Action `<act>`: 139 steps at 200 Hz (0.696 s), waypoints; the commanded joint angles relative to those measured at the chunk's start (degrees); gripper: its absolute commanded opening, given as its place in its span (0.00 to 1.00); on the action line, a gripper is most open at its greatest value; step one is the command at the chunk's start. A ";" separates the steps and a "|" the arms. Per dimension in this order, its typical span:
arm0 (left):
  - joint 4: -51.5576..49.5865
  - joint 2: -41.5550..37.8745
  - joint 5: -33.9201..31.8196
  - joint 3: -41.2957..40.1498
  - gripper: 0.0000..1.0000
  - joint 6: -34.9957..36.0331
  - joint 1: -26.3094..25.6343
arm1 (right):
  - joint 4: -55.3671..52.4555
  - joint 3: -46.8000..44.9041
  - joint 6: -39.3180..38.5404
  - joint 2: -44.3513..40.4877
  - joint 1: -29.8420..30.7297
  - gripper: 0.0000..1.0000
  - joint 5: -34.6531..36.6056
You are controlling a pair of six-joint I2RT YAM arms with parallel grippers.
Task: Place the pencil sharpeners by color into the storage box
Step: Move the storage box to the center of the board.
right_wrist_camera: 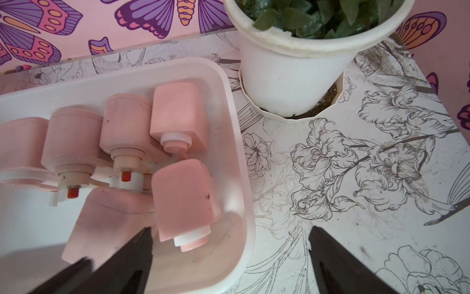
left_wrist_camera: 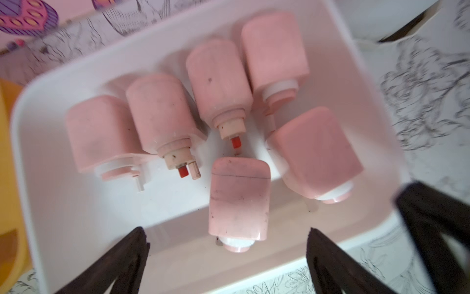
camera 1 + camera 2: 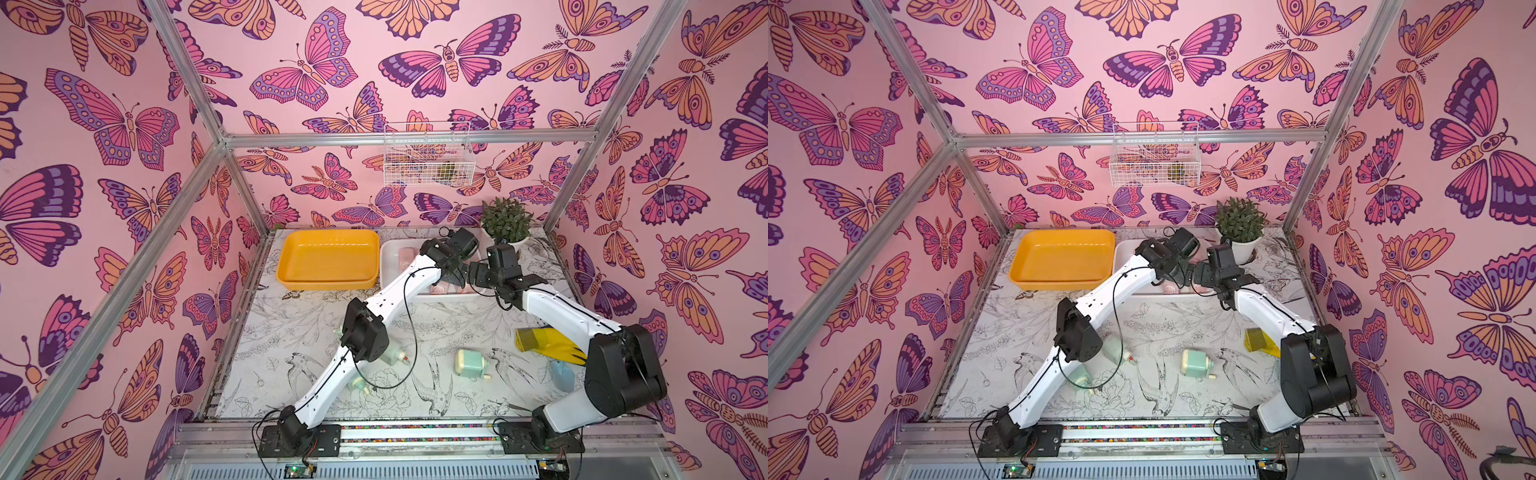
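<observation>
Now my left gripper [image 2: 227, 244] hung spread and empty over the white box [image 2: 61, 216], as all 6 pink sharpeners [image 2: 239, 198] lay sorted inside. Right gripper [image 1: 229, 244] was spread too, holding nothing. I counted 4 green sharpeners [image 3: 470, 364] on the table [image 3: 415, 324]; the yellow tray [image 3: 328, 259] was empty, prob. for them.

Pastel pink pencil sharpeners [image 2: 239, 196] are seen in a white storage box [image 2: 63, 203]; mint green ones [image 3: 469, 363] on the flower-sketched bench [image 3: 436, 328]; a yellow tray [image 3: 328, 259].
</observation>
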 commanded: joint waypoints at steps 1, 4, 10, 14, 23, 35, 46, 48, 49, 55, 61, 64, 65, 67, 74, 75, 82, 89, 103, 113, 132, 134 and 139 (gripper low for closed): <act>1.94 -8.93 -1.32 -4.44 1.00 2.72 0.37 | 0.26 1.01 -2.93 -1.39 -0.24 0.99 -3.67; 2.41 -9.73 -1.49 -5.59 1.00 2.90 0.37 | 0.26 1.09 -3.08 -1.50 -0.29 0.99 -4.10; 3.38 -11.60 -1.97 -8.00 1.00 3.19 0.42 | 0.31 1.10 -3.21 -1.72 -0.27 0.99 -4.59; 3.97 -12.85 -2.43 -9.67 1.00 3.42 0.46 | 0.41 1.10 -3.22 -1.92 -0.28 0.99 -5.11; 5.47 -15.61 -3.55 -13.69 1.00 3.91 0.63 | 1.02 0.81 -3.20 -2.40 -0.19 1.00 -6.49; 7.48 -19.19 -4.90 -19.17 1.00 4.10 1.26 | 2.90 0.00 -3.21 -3.02 0.03 1.00 -9.19; 9.63 -22.67 -5.36 -24.83 1.00 4.50 2.27 | 4.59 -0.68 -3.28 -3.47 0.57 1.00 -11.27; 10.05 -23.36 -5.34 -25.83 1.00 4.50 2.47 | 4.90 -0.78 -3.33 -3.54 0.70 1.00 -11.66; 10.27 -23.65 -5.28 -26.27 1.00 4.52 2.65 | 5.09 -0.81 -3.36 -3.55 0.76 0.99 -11.84; 11.61 -25.68 -5.07 -29.63 1.00 4.63 3.49 | 5.76 -0.92 -3.65 -3.61 1.20 0.99 -12.62; 12.97 -27.52 -4.16 -32.73 1.00 4.83 4.61 | 6.35 -0.92 -3.96 -3.65 1.82 0.99 -13.04; 13.75 -28.37 -3.44 -34.43 1.00 4.94 5.21 | 6.50 -0.92 -4.06 -3.65 2.02 0.99 -13.10; 13.97 -28.66 -3.19 -34.92 1.00 4.97 5.43 | 6.55 -0.92 -4.11 -3.65 2.12 0.99 -13.09; 14.59 -29.36 -2.54 -36.22 1.00 5.07 5.94 | 6.69 -0.92 -4.16 -3.65 2.40 0.99 -13.08; 16.67 -31.41 -0.05 -39.96 1.00 5.41 7.59 | 7.28 -0.92 -4.12 -3.73 3.03 0.99 -12.14; 16.96 -31.67 0.49 -40.50 1.00 5.42 7.85 | 7.37 -0.92 -4.06 -3.74 3.11 0.99 -11.95; 18.28 -32.95 3.81 -43.74 1.00 5.54 9.64 | 7.67 -1.01 -3.15 -3.83 3.44 0.99 -10.05; 18.97 -33.56 6.30 -45.89 1.00 5.16 11.20 | 7.68 -1.04 -1.28 -3.65 3.38 0.99 -7.16; 19.62 -34.03 8.19 -49.11 1.00 3.87 13.18 | 6.19 -0.57 1.68 -2.70 2.93 0.99 -1.63; 20.06 -34.08 8.99 -51.22 1.00 2.75 13.91 | 4.24 0.37 1.51 -1.66 2.16 0.99 -0.73; 21.30 -34.81 12.02 -55.43 1.00 1.48 14.74 | -0.38 3.06 0.63 0.93 -0.19 0.99 -2.11; 21.47 -34.83 12.45 -55.80 1.00 1.32 14.82 | -0.89 3.33 0.48 1.21 -0.42 0.99 -2.27; 22.16 -34.94 13.33 -56.95 1.00 0.97 15.04 | -2.01 4.07 0.12 1.44 -0.95 0.99 -2.25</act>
